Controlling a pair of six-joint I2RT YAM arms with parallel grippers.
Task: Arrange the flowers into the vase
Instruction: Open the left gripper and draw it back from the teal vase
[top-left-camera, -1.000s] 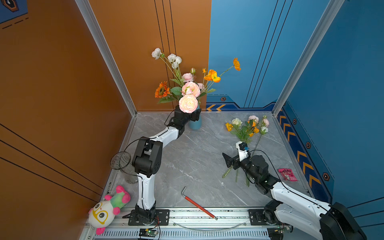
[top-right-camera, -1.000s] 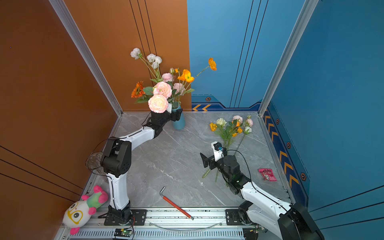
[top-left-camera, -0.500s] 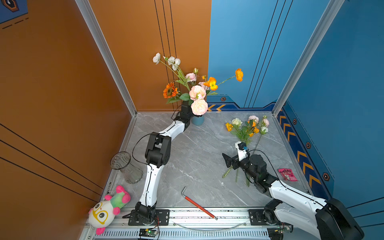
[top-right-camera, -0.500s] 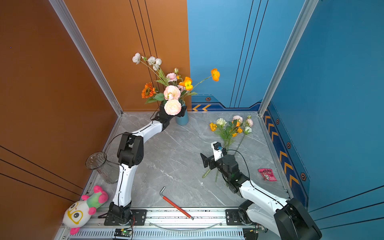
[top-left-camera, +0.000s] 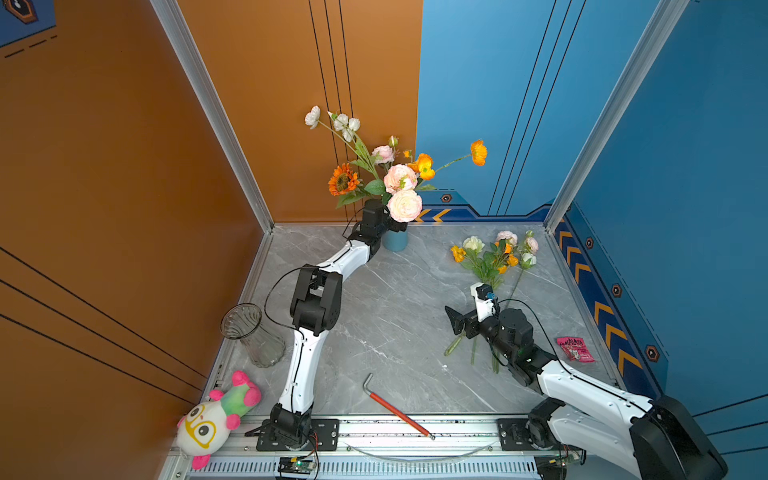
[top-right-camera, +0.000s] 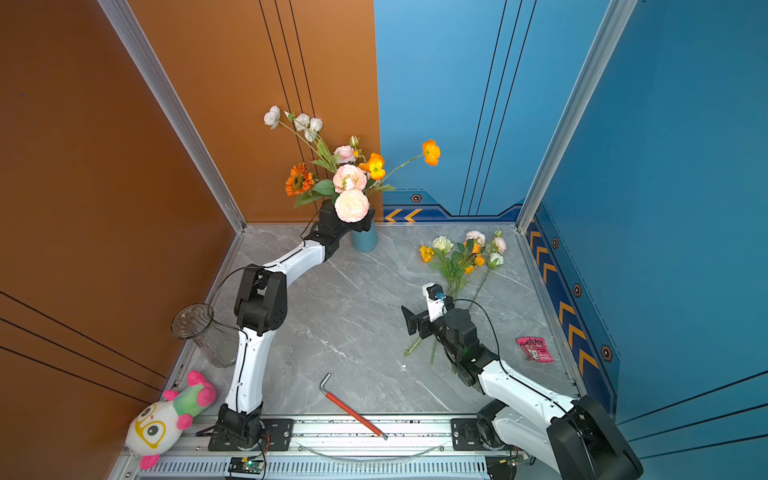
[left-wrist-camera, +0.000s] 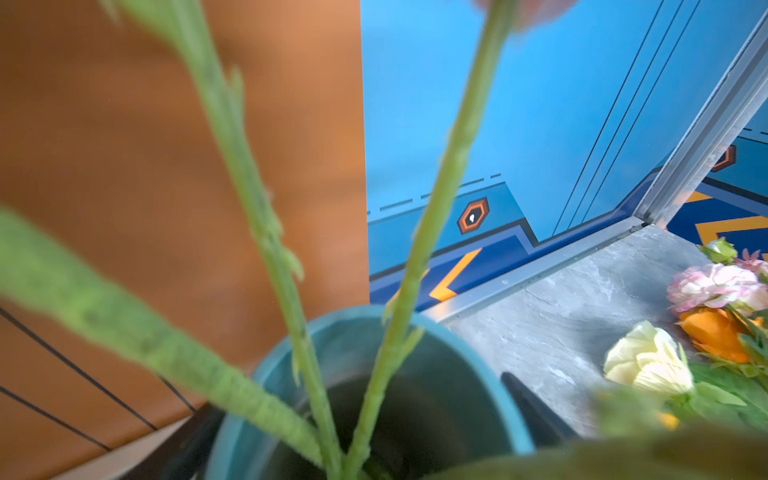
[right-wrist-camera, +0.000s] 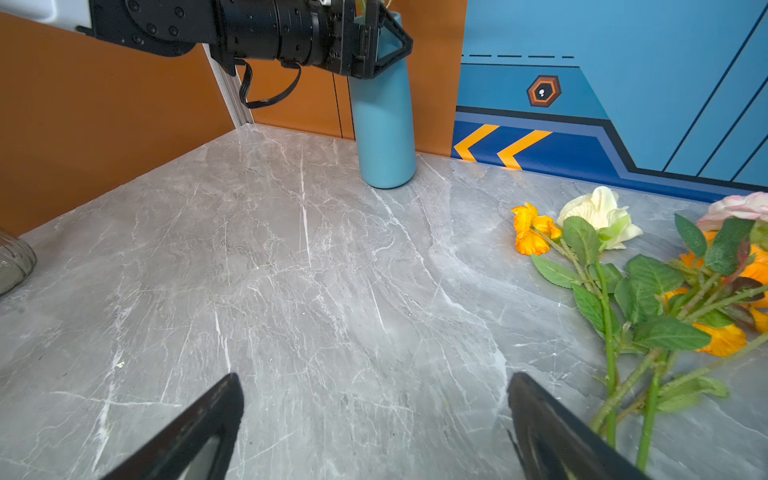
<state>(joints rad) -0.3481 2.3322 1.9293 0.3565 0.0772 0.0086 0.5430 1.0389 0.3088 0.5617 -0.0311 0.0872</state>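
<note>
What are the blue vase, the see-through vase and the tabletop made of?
The tall blue cylindrical vase looks like matt ceramic or coated metal: smooth, soft sheen. The clear ribbed vase seems glass, perhaps plastic: transparent, fluted walls. The grey veined tabletop looks like marble or printed imitation: white veins, dull finish.

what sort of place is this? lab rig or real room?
Likely a robot test cell: left arm and right arm bolted to an aluminium rail, printed wall panels boxing in a marble-look table.
</note>
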